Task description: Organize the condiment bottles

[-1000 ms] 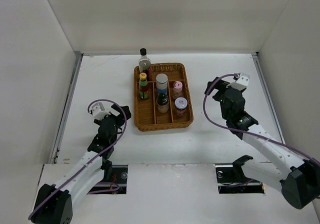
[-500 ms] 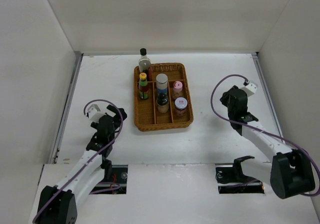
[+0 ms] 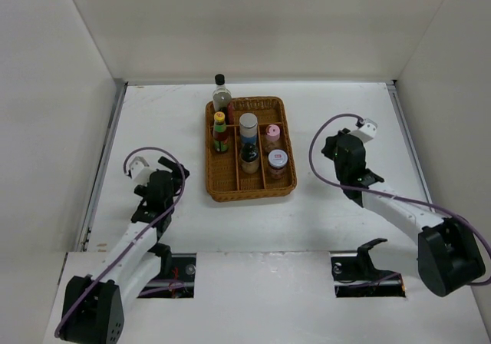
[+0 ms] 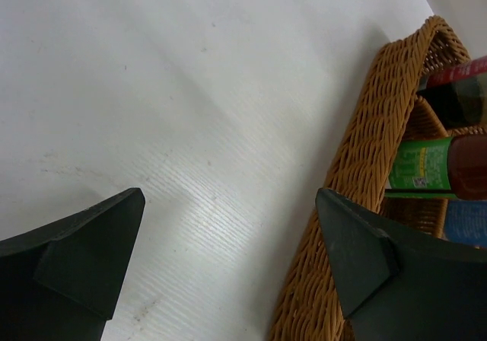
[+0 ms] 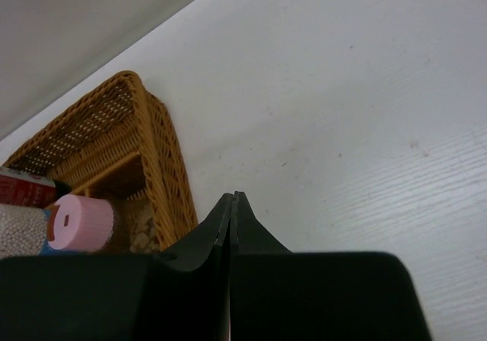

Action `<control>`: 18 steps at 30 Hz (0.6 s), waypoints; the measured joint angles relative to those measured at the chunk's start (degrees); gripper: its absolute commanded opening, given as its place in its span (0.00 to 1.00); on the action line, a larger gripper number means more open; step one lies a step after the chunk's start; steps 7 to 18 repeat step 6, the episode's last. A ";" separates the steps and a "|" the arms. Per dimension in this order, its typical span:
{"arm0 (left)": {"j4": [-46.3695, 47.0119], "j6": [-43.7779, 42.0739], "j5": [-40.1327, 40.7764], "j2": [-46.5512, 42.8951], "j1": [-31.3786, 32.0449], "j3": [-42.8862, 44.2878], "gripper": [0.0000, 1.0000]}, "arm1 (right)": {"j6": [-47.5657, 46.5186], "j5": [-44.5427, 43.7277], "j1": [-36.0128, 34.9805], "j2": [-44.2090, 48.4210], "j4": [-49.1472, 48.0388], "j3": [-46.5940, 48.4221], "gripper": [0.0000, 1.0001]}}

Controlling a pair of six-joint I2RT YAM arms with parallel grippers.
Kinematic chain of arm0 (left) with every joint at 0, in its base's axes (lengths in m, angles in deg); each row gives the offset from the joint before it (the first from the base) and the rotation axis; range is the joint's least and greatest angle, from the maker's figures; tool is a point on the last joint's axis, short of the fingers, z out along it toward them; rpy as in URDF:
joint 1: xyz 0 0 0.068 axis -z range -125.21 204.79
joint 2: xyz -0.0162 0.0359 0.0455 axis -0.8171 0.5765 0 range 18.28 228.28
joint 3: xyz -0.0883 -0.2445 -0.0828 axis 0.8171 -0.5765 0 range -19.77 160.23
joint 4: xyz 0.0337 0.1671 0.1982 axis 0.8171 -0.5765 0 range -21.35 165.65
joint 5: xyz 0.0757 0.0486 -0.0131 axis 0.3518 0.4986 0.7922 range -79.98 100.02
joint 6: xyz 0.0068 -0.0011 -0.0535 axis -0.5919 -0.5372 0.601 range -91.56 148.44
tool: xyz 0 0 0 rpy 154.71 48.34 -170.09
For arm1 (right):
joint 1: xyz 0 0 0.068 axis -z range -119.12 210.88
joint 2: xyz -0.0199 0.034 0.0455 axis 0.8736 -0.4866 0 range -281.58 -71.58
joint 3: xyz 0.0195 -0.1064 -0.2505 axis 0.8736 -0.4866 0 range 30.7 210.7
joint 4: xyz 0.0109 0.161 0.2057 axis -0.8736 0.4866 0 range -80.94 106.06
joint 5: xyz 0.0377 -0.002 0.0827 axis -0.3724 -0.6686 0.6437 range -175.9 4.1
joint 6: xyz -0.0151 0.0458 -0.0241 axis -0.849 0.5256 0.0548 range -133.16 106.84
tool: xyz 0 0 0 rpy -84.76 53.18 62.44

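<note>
Five condiment bottles stand in the wicker tray (image 3: pixel 230 189): a yellow-capped one (image 3: pixel 220 133), a pale-lidded one with a blue label (image 3: pixel 248 127), a dark stubby one (image 3: pixel 249 158), a pink-lidded jar (image 3: pixel 272 137) and a lavender-lidded jar (image 3: pixel 278 162). A black-capped bottle (image 3: pixel 222 92) stands at the tray's far left corner; whether inside or behind it I cannot tell. My left gripper (image 3: pixel 176 172) (image 4: pixel 230 195) is open and empty, left of the tray. My right gripper (image 3: pixel 327 146) (image 5: pixel 232 196) is shut on nothing, right of the tray.
The tray's wicker wall (image 4: pixel 358 158) fills the right of the left wrist view, with a green-labelled bottle (image 4: pixel 426 166) behind it. The right wrist view shows the tray's corner (image 5: pixel 156 143) and the pink lid (image 5: pixel 80 223). White walls enclose the table on three sides.
The right gripper has closed, empty, and its wrist has swung about beside the tray. The left arm has moved a little to the left, away from the tray, still open. The bottles have not moved.
</note>
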 measured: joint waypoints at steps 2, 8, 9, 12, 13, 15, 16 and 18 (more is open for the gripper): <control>-0.90 0.00 0.20 1.01 -0.07 1.20 1.00 | 0.00 0.00 -1.11 0.00 -0.68 -0.09 0.00; -1.51 -0.02 0.15 3.28 0.44 3.32 1.00 | -0.31 -0.22 -4.76 0.00 -2.03 -0.76 0.02; -1.51 -0.02 0.15 3.28 0.44 3.32 1.00 | -0.31 -0.22 -4.76 0.00 -2.03 -0.76 0.02; -1.51 -0.02 0.15 3.28 0.44 3.32 1.00 | -0.31 -0.22 -4.76 0.00 -2.03 -0.76 0.02; -1.51 -0.02 0.15 3.28 0.44 3.32 1.00 | -0.31 -0.22 -4.76 0.00 -2.03 -0.76 0.02; -1.51 -0.02 0.15 3.28 0.44 3.32 1.00 | -0.31 -0.22 -4.76 0.00 -2.03 -0.76 0.02; -1.51 -0.02 0.15 3.28 0.44 3.32 1.00 | -0.31 -0.22 -4.76 0.00 -2.03 -0.76 0.02; -1.51 -0.02 0.15 3.28 0.44 3.32 1.00 | -0.31 -0.22 -4.76 0.00 -2.03 -0.76 0.02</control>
